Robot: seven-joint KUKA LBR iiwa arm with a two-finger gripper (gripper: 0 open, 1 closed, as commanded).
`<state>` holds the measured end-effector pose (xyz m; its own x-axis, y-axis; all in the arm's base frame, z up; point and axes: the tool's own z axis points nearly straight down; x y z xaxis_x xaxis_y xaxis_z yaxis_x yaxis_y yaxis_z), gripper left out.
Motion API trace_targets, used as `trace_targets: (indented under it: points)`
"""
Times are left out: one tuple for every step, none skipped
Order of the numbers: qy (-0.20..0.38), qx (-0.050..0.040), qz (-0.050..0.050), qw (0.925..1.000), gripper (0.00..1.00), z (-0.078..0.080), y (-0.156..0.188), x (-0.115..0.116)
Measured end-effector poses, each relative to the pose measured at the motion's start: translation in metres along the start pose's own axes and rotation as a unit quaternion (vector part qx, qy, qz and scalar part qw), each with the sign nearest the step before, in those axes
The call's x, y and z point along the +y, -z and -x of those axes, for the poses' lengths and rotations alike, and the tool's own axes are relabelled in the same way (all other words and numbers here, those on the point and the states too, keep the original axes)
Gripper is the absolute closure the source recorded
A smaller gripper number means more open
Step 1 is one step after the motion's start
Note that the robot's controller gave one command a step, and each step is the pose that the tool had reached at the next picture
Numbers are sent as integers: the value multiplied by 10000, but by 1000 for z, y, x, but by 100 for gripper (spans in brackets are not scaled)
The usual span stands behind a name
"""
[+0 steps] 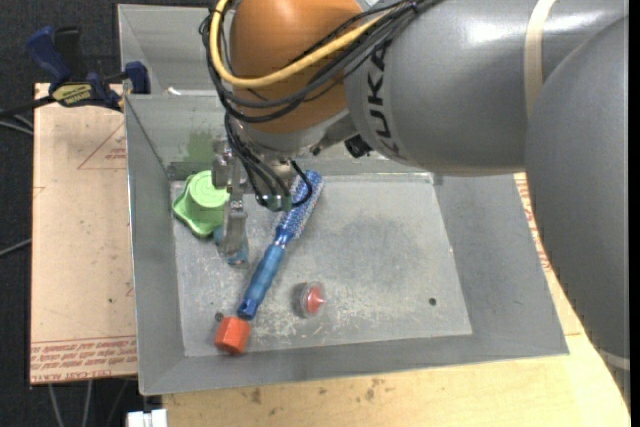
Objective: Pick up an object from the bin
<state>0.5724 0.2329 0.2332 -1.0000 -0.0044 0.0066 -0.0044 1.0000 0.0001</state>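
The pincer [240, 233] hangs low by the left wall of the grey metal bin [390, 245], between a green plastic cup [200, 203] lying on its side and a blue long-handled brush [272, 260], probably so that either is within reach. I cannot tell how far it is open, and nothing shows in its grip.

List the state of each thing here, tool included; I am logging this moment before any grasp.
green cup: seems tipped over, far left, beside the tool.
blue brush: lying flat, diagonal, head toward the tool.
orange block: resting loose by the brush handle's end.
small red-centred piece: lying loose, apart from the brush.
tool: low between the cup and the brush.
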Motion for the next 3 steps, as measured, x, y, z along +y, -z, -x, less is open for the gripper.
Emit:
trace_targets:
  points:
    - [448, 14, -18, 9990, 0, -38, -101, -51]
    - [1104, -9, -7, 9939, 0, -49, -163, -69]
    - [1105, -32, 5, 9939, 100, -48, -161, -68]
